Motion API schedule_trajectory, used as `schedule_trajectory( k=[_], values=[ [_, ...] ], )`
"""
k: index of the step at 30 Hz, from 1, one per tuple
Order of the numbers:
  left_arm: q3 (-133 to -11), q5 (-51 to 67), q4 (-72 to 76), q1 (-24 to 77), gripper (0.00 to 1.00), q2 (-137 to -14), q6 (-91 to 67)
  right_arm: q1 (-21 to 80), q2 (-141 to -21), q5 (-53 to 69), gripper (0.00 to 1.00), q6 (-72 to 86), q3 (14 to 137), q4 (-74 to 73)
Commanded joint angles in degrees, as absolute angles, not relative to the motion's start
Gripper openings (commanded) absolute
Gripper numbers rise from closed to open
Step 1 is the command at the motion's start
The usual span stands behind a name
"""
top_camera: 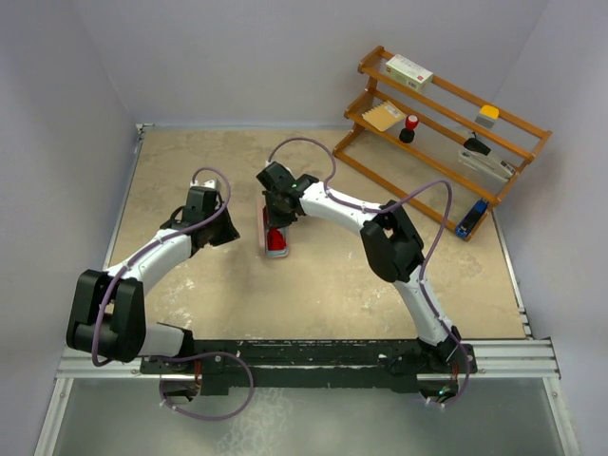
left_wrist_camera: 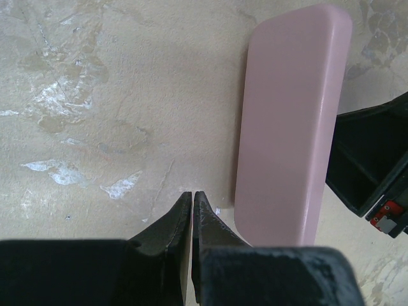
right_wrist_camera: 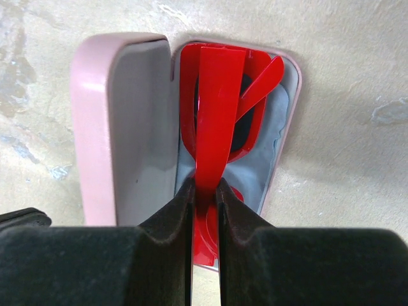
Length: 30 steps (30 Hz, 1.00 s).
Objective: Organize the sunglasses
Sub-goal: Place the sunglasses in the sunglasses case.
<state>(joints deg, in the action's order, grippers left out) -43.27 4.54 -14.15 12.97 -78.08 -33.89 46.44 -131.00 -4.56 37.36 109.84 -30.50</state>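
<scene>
Two arms work mid-table. The right gripper point(right_wrist_camera: 205, 191) pinches a temple of the red sunglasses point(right_wrist_camera: 220, 102), which sit in the open pink case point(right_wrist_camera: 92, 127) near the table's point(top_camera: 190, 171) centre. The left gripper point(left_wrist_camera: 192, 207), jaws pressed together and holding nothing, hovers just beside the case lid.

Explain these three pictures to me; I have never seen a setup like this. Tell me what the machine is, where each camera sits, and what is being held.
These are two robot arms bolted at a table's near edge. The wide picture looks down from above and behind them; the other two come from cameras on each wrist. The right hand is shut on red sunglasses, which sit in an open pink case lying on the table. The left hand is shut, holds nothing, and hovers beside the case's lid. At the far right stands a wooden rack with small items.
</scene>
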Motion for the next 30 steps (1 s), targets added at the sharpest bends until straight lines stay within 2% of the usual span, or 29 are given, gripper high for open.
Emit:
schedule_trajectory(
  k=[1,16,21,27,30],
  values=[
    [-43.59,5.43,-11.34,12.57,0.0,-77.6,-34.54,46.13,-129.98,-4.62,0.0,37.4,108.11,-29.9],
    [-43.52,5.76,-11.34,12.57,0.0,-77.58,-34.45,46.23,-129.45,-7.4,0.0,38.15,104.32,-27.47],
    [-43.48,5.66,-11.43,12.56,0.0,-77.35,-34.45,46.22,-126.85,-7.95,0.24,37.84,102.63,-26.25],
    [-43.69,5.45,-11.63,12.57,0.0,-77.39,-34.35,46.18,-123.52,-7.84,0.37,36.94,102.04,-25.42],
    [-44.1,5.08,-12.14,12.57,0.0,-77.33,-34.36,46.18,-122.3,-6.95,0.39,36.8,102.49,-26.32]
  ],
)
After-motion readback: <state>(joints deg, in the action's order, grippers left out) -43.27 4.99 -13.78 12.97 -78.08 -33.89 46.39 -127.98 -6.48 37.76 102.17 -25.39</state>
